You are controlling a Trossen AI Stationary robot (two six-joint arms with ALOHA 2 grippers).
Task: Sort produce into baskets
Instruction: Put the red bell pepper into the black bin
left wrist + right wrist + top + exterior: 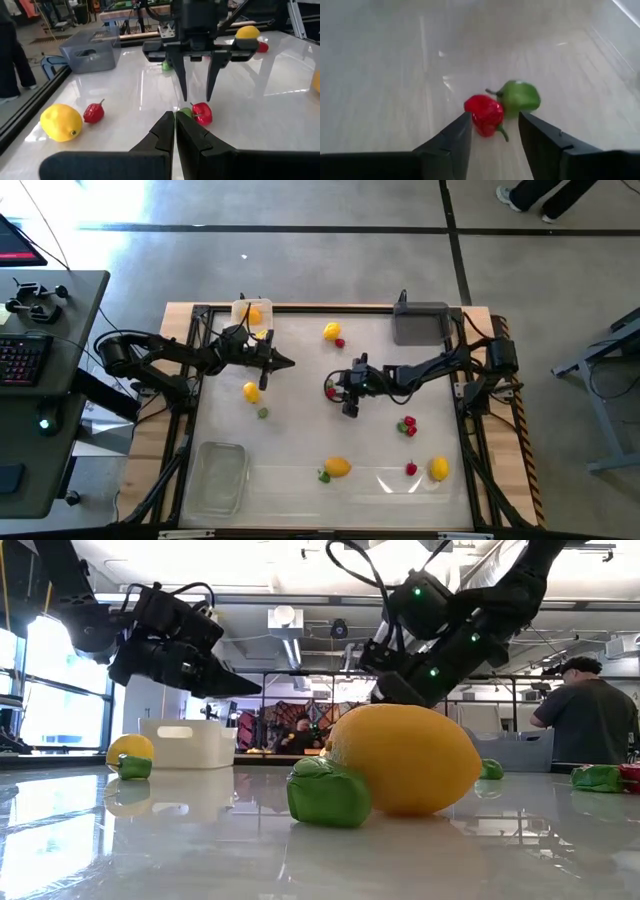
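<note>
The right gripper (494,134) stands with fingers parted above the red piece (484,114), which touches a green piece (520,96) mid-table, evidently lining up a pick; the left gripper (174,131) waits closed, empty.

Red berry (485,115) touches green piece (520,96) on the tabletop.

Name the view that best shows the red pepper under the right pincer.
Right wrist view: the red pepper fills the gap between the open right pincer. Left wrist view shows it farther off; high view shows a speck; low view hides it.
</note>
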